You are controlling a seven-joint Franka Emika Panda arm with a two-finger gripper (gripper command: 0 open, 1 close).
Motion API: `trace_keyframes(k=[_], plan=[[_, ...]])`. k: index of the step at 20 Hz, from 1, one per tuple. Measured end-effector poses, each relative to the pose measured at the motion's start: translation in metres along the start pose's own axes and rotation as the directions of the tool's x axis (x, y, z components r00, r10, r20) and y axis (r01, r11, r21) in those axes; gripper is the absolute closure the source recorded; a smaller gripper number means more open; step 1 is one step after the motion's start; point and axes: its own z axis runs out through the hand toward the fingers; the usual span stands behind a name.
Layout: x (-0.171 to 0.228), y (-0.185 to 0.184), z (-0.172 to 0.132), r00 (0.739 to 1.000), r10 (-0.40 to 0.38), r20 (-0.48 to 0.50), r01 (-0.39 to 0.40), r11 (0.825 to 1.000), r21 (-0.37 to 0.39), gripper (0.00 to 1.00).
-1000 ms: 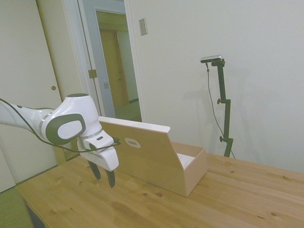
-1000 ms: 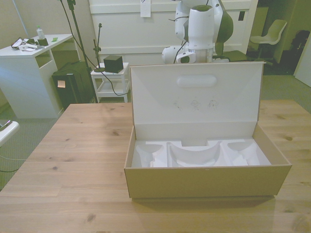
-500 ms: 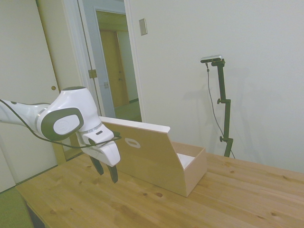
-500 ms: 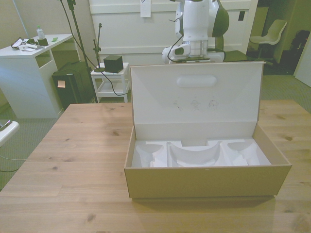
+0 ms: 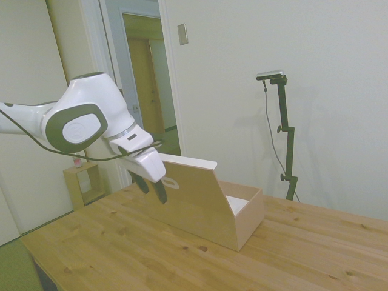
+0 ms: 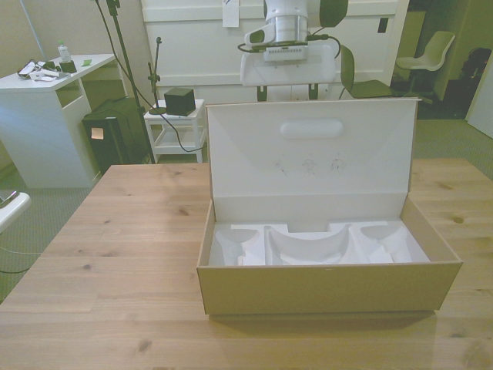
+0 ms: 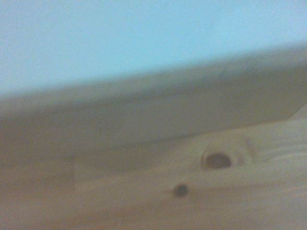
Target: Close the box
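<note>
**Lid up, pincer behind it**

While the box (image 6: 327, 281) sits open on the counter (image 6: 115, 254), nothing is closed yet. It lies toward the front view's right, long side facing the camera, white moulded insert (image 6: 308, 247) exposed. The lid (image 6: 312, 158) stands near upright on its rear hinge, leaning slightly back, oval handle hole (image 6: 311, 129) near its top edge. The pincer (image 5: 151, 185) hangs behind the lid's outer face, about level with the hole in the side view, fingers (image 5: 160, 191) wide apart, holding nothing. Contact with the lid: can't tell. Likely placed there to get above or behind the top edge and push the lid forward and down. Wrist view is blurred: a pale panel, probably the lid, above knotty counter wood. A small cube shelf (image 5: 85, 185) stands beyond the counter.
</note>
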Motion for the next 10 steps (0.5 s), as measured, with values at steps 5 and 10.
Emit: trace_keyframes(k=[5, 10], plan=[[0.063, -0.012, 0.013, 0.988, 0.071, -0.139, -0.057, 0.993, 0.099, 0.0], [0.077, -0.048, 0.045, 0.992, 0.04, -0.122, -0.029, 0.996, 0.089, 0.0]])
